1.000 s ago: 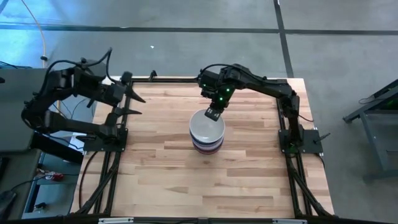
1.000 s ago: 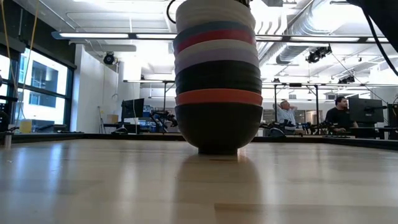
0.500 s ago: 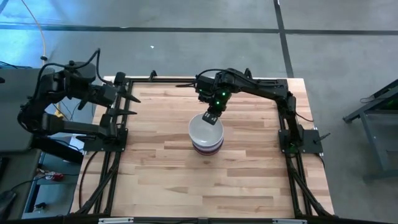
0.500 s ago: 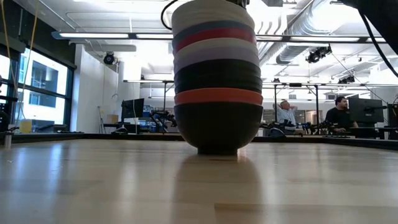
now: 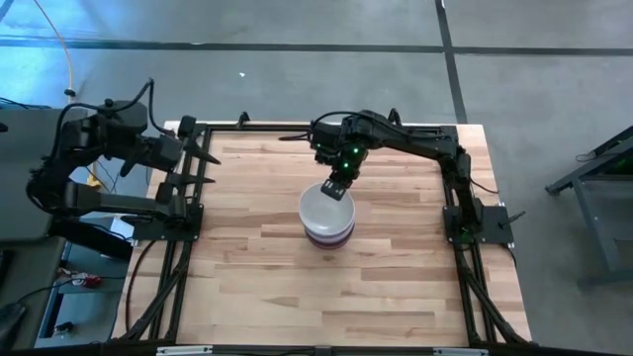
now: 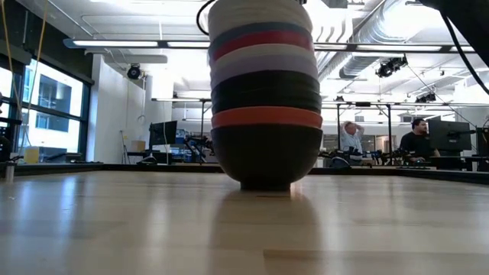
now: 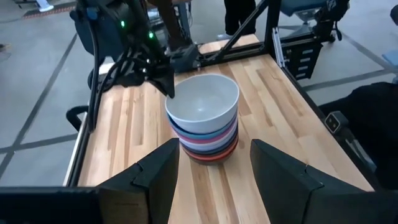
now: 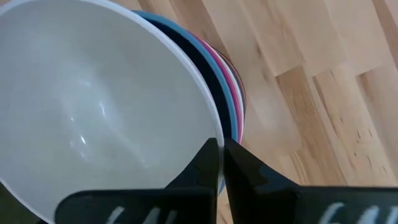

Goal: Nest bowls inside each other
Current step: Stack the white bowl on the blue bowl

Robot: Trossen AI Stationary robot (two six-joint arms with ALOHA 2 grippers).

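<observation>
The rim of the top white bowl (image 5: 325, 207) is pinched by the right claw (image 5: 337, 187); the left claw (image 5: 203, 163) is held open at the desk (image 5: 257, 267) edge.

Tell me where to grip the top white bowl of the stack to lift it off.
Pinch the white bowl by its thin rim, one finger inside and one outside, coming from above. It sits on top of the stack, so the rim is exposed. The right gripper is at that rim's far edge.

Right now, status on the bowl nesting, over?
Right gripper shut on top white bowl rim. Left gripper open, parked at table's left edge. Bowls nested in one stack. Nothing in the way.
</observation>
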